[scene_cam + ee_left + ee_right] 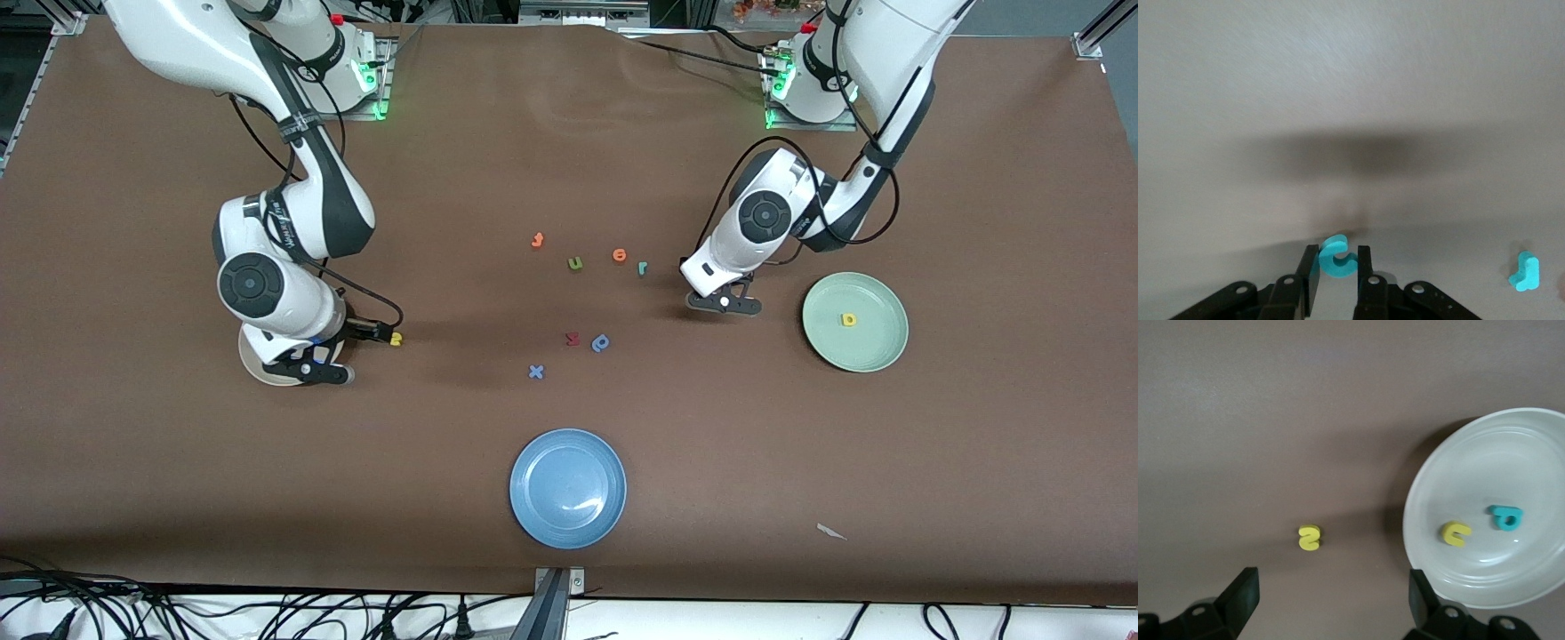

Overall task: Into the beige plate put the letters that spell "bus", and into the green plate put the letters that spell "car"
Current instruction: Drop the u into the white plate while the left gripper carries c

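While left gripper (1337,267) pinches teal "c" (1337,257), right gripper (1331,600) spread.

teal c (1336,257) pinched in left gripper (1337,273), yellow a (849,319) in green plate (880,351), teal r (642,268) on table, teal b (1505,517) and yellow u (1455,533) in beige plate (1431,493), yellow s (1309,537) beside it

Right tool (313,371) high over beige plate (253,364), plate mostly hidden under wrist. Yellow "s" (396,338) on counter (133,444) just beside that plate. Left tool (725,303) down at counter, near green plate (855,321); yellow "a" (849,319) in green plate. Mid-counter: teal "r" (642,268), orange letters (620,256), green "u" (575,263), blue "x" (536,372). Blue plate (568,488) nearest the cam.
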Available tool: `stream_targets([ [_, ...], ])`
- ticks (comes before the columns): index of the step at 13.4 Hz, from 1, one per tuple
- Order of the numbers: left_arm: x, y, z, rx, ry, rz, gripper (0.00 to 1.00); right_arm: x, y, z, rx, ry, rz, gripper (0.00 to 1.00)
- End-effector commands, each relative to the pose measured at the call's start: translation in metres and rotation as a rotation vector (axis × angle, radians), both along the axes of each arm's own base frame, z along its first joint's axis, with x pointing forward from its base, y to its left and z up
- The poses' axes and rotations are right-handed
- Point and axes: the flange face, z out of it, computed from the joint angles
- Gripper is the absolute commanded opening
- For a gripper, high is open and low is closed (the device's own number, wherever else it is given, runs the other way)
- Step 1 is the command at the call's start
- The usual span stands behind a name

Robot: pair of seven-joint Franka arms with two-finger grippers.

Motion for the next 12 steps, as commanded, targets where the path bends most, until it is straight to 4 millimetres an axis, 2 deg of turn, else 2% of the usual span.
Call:
stream_targets([
  [1, 0.022, 0.033, 0.056, 0.044, -0.042, -0.064, 0.0, 0.001, 0.005, -0.024, 0.022, 0.0, -0.016, 0.99],
  [3, 0.033, 0.072, 0.076, 0.064, -0.039, -0.092, 0.0, -0.003, 0.021, -0.043, 0.036, -0.001, 0.001, 0.99],
  [5, 0.045, 0.125, 0.075, 0.066, -0.019, -0.179, 0.0, -0.013, 0.033, -0.068, 0.021, 0.026, -0.036, 0.99],
  [6, 0.049, 0.145, 0.072, 0.058, -0.011, -0.211, 0.03, -0.018, 0.043, -0.071, 0.019, 0.025, -0.028, 0.98],
  [8, 0.054, 0.175, 0.066, 0.056, -0.002, -0.244, 0.25, -0.02, 0.044, -0.073, 0.02, 0.023, -0.027, 0.94],
  [10, 0.057, 0.201, 0.056, 0.053, 0.012, -0.271, 0.38, -0.022, 0.041, -0.079, 0.024, 0.012, -0.029, 0.83],
  [11, 0.058, 0.202, 0.056, 0.052, 0.005, -0.278, 0.59, -0.027, 0.039, -0.087, 0.03, -0.005, -0.027, 0.83],
  [12, 0.058, 0.202, 0.057, 0.052, 0.001, -0.266, 0.74, -0.032, 0.034, -0.093, 0.037, -0.022, -0.022, 0.81],
])
